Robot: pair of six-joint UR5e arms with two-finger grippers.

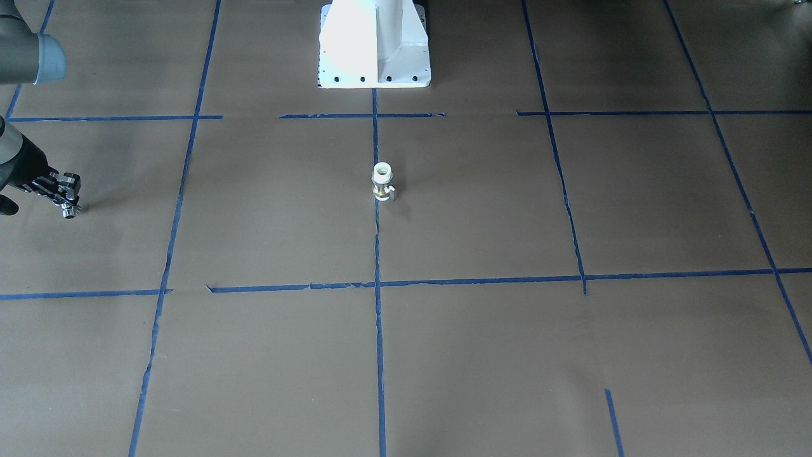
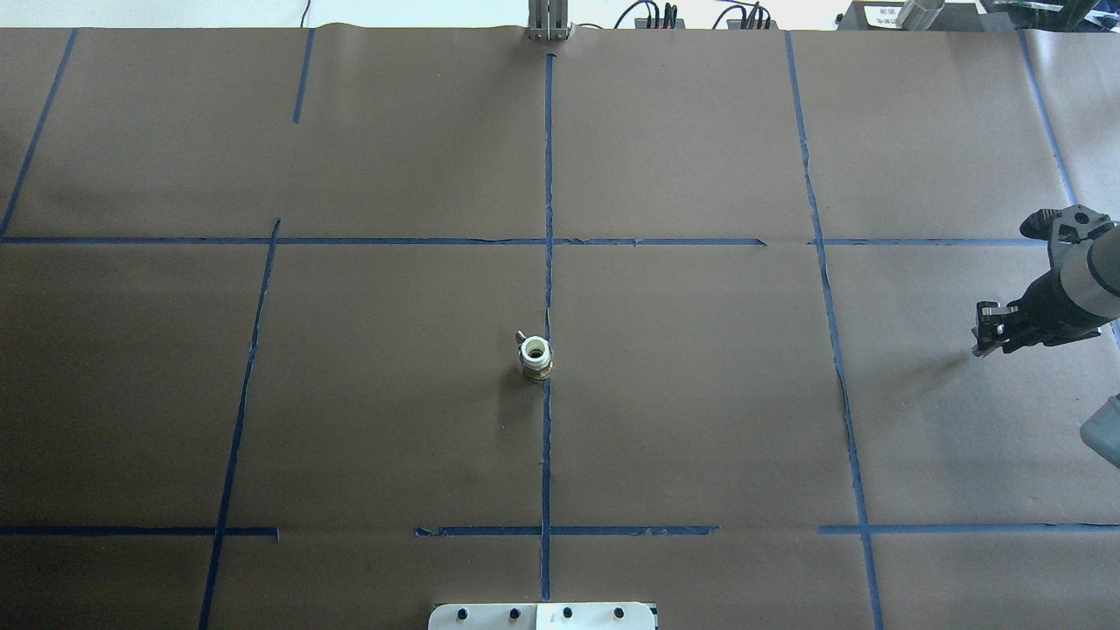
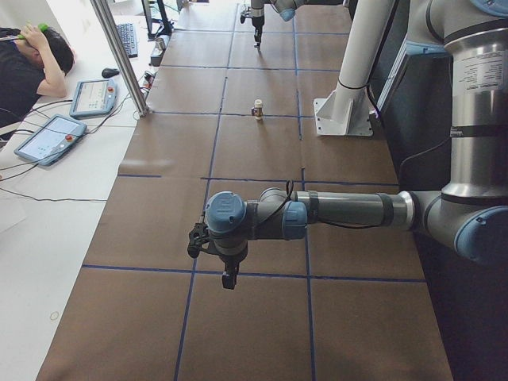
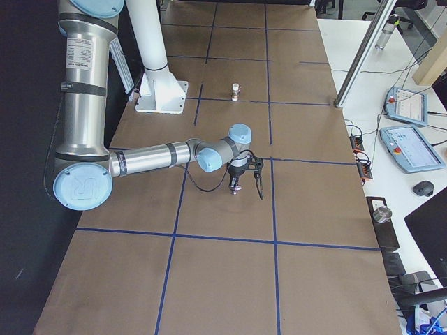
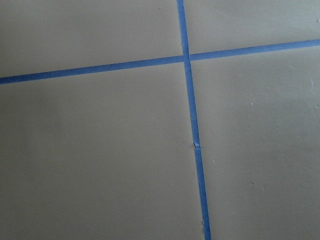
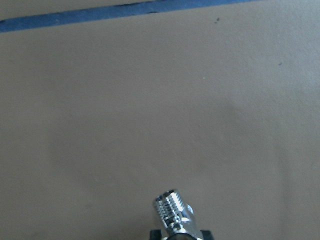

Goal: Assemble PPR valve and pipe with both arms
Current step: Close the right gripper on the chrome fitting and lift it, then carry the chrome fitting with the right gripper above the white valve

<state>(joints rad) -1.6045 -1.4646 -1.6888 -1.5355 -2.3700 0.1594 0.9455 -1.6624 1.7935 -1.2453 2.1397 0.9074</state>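
Observation:
The PPR valve (image 1: 382, 183) stands upright on the brown paper at the table's middle, on a blue tape line, white end up and side tab out; it also shows in the overhead view (image 2: 535, 354). My right gripper (image 1: 66, 202) is far off at the table's right end, shut on the pipe (image 1: 68, 212), a chrome fitting whose threaded end sticks out in the right wrist view (image 6: 172, 212). It hangs just above the paper. My left gripper (image 3: 228, 279) shows only in the exterior left view, over the table's left end; I cannot tell whether it is open or shut.
The white pedestal base (image 1: 374, 44) stands behind the valve on the robot's side. Blue tape lines (image 5: 192, 125) cross the paper. An operator (image 3: 32, 63), teach pendants (image 3: 48, 136) and an aluminium post (image 3: 119, 55) are beyond the far edge.

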